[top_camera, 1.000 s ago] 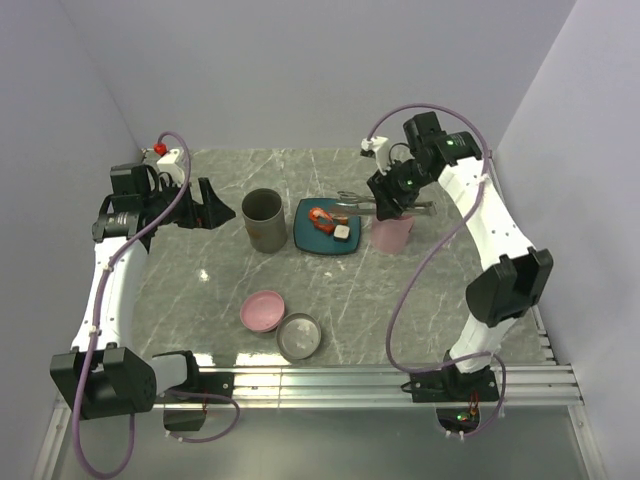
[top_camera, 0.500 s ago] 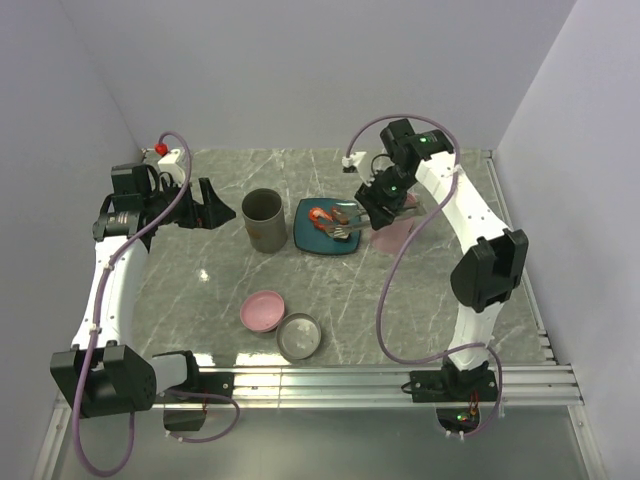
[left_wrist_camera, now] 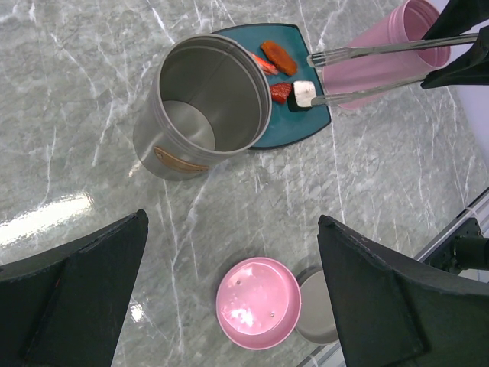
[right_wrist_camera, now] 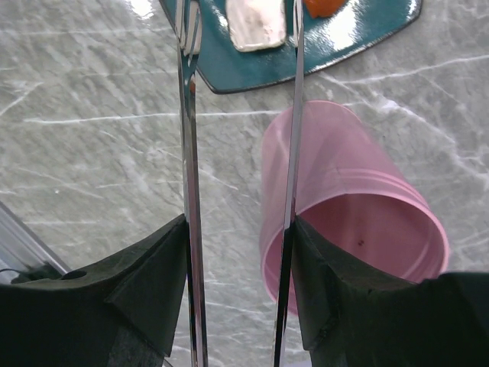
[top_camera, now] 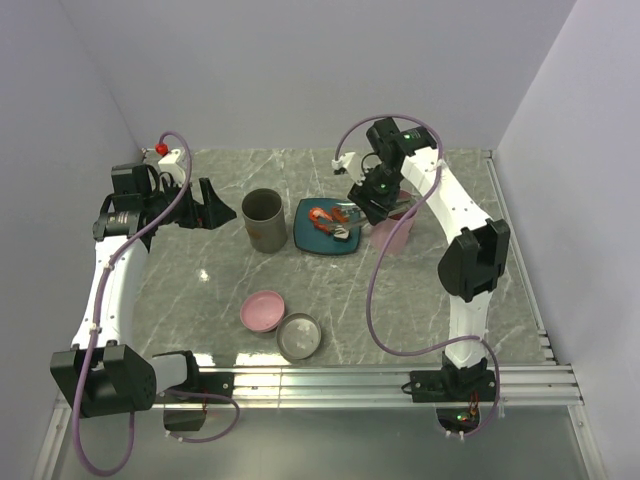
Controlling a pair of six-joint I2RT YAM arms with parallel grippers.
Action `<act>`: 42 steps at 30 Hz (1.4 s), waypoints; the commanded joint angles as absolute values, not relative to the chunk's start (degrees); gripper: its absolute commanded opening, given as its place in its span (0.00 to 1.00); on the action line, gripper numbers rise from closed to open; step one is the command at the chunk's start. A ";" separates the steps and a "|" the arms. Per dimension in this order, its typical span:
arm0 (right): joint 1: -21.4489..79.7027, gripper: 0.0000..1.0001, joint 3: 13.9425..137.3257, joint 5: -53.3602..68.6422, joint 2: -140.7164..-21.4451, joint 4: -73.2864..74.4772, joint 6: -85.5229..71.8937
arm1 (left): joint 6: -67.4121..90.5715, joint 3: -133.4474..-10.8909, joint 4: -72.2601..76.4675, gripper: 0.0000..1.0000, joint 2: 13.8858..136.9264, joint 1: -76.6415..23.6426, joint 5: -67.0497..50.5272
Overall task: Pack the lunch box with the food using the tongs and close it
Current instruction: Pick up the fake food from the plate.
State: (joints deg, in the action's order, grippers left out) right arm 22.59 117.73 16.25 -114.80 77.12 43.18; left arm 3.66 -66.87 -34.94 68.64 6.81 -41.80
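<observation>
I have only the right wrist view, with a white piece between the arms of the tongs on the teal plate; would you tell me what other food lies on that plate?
Observer: Three red and orange pieces lie on the plate, just beyond the tips of the tongs.
Operator: Thank you; where does the lunch box stand?
Observer: An open steel container stands upright just left of the plate.
</observation>
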 commanded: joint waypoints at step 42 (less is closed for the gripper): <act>25.66 0.58 82.48 20.48 -81.13 55.48 9.77 | 5.53 -62.93 -31.29 0.99 64.77 6.86 -42.45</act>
State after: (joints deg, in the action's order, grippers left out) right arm 24.58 88.29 19.49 -84.66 63.22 15.09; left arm 4.34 -63.02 -33.67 66.08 6.81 -42.17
